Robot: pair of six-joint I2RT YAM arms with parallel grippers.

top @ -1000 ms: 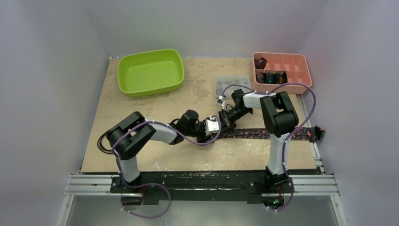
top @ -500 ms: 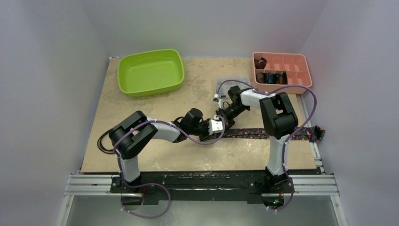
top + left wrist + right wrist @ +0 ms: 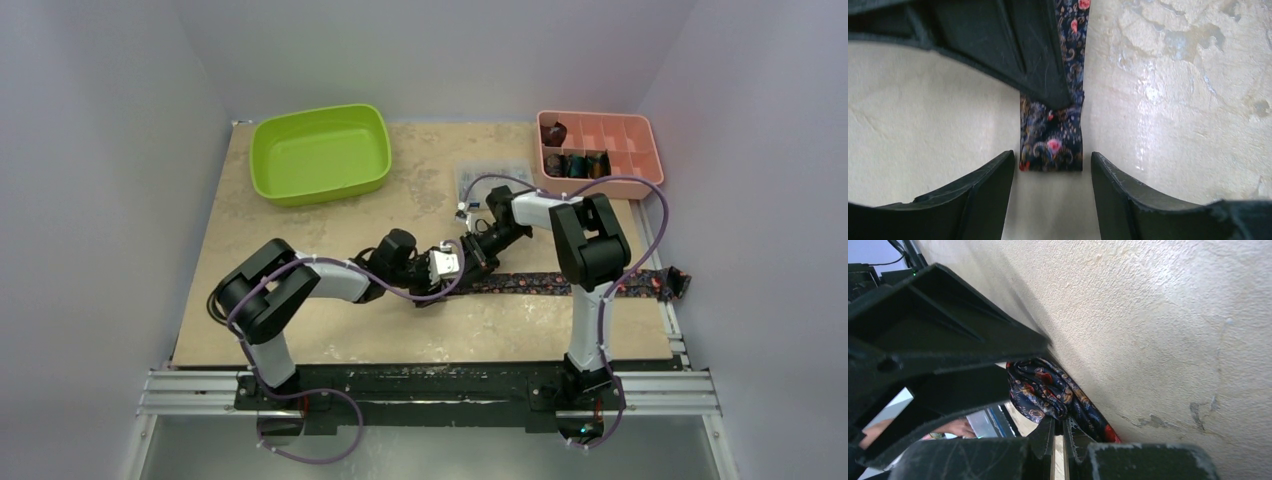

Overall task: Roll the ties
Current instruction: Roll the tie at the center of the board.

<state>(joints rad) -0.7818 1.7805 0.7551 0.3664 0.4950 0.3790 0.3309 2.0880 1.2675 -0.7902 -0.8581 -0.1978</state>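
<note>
A black tie (image 3: 560, 284) with red-pink floral dots lies stretched across the table towards the right edge. Its left end (image 3: 1050, 145) is folded over on itself. My right gripper (image 3: 1064, 422) is shut on the bunched fabric of that fold (image 3: 1045, 390), and its dark finger (image 3: 1043, 75) comes down onto the tie from above in the left wrist view. My left gripper (image 3: 1053, 157) is open, low over the table. Its fingertips (image 3: 998, 175) stand either side of the fold's edge without touching it. From above, both grippers meet at the tie's left end (image 3: 470, 262).
A green bin (image 3: 320, 152) stands at the back left. A pink compartment tray (image 3: 620, 135) at the back right holds rolled ties (image 3: 575, 165). A clear plastic box (image 3: 480, 178) lies behind the right arm. The tie's far end (image 3: 678, 283) hangs past the table's right edge.
The left arm has drawn back a little to the left, its jaws narrowing and then widening again. The right gripper stays shut on the tie's fold.
</note>
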